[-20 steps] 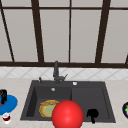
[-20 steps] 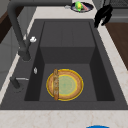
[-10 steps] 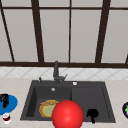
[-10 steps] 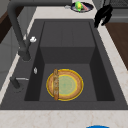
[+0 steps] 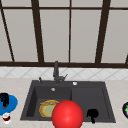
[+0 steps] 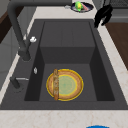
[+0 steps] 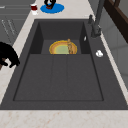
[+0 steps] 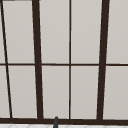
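My right hand hangs over the front rim of the dark sink, by its right drainer half, fingers relaxed and pointing down, holding nothing. The same hand shows in the left side view and at the left edge of the right side view. My left hand hovers on the blue plate on the left counter, and shows again above that plate in the right side view. A yellow plate with a wooden stick across it lies in the left basin.
A big red ball sits in front of the sink. The dark faucet rises behind the basin. A small red cup stands near the blue plate. A dark plate with green food lies on the right counter.
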Action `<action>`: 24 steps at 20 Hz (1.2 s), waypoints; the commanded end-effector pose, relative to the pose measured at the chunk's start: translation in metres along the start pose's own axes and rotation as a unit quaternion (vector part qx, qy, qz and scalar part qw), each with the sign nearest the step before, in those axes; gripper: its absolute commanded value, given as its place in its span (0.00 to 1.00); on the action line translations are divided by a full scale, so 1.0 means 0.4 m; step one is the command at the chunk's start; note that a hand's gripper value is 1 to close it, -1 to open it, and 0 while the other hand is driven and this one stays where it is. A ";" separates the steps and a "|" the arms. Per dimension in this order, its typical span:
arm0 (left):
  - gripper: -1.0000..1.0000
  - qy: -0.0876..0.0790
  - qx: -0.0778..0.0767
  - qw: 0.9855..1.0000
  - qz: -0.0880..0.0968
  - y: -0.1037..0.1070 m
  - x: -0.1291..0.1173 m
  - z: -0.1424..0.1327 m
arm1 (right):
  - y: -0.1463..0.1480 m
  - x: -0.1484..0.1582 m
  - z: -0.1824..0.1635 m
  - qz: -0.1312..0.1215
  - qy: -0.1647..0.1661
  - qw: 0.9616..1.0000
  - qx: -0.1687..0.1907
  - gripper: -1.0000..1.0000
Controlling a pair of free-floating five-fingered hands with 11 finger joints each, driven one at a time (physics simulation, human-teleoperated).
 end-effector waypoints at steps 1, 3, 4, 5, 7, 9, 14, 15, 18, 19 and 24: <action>1.00 -0.010 0.004 1.000 -0.006 -0.012 -0.052 0.030 | 0.000 0.000 0.000 0.000 0.000 1.000 0.000 0.50; 0.00 -0.010 0.005 1.000 0.009 -0.001 -0.027 0.028 | 0.000 0.000 0.000 0.000 0.000 1.000 0.000 0.50; 0.00 -0.020 0.057 0.998 -0.005 0.044 0.028 0.007 | 0.000 0.000 0.000 0.000 0.000 1.000 0.000 0.50; 0.00 -0.027 0.062 0.998 -0.019 0.069 0.058 -0.002 | 0.000 0.000 0.000 0.000 0.000 1.000 0.000 0.50; 0.00 -0.027 0.060 0.998 -0.012 0.102 0.087 -0.009 | 0.000 0.000 0.000 0.000 0.000 1.000 0.000 0.50; 0.00 -0.027 0.053 0.998 -0.007 0.129 0.116 -0.012 | 0.000 0.000 0.000 0.000 0.000 1.000 0.000 0.50; 0.00 -0.030 0.052 0.998 -0.004 0.154 0.164 -0.026 | 0.000 0.000 0.000 0.000 0.000 1.000 0.000 0.50; 0.00 -0.029 0.051 0.998 -0.001 0.152 0.166 -0.023 | 0.000 0.000 0.000 0.000 0.000 1.000 0.000 0.50; 0.00 -0.033 0.046 0.998 0.018 0.158 0.168 -0.021 | 0.000 0.000 0.000 0.000 0.000 1.000 0.000 0.50; 0.00 -0.036 0.047 0.998 0.012 0.141 0.173 -0.015 | 0.000 0.000 0.000 0.000 0.000 1.000 0.000 0.50; 0.00 -0.038 0.048 0.998 0.007 0.136 0.246 -0.013 | 0.000 0.000 0.000 0.000 0.000 1.000 0.000 0.50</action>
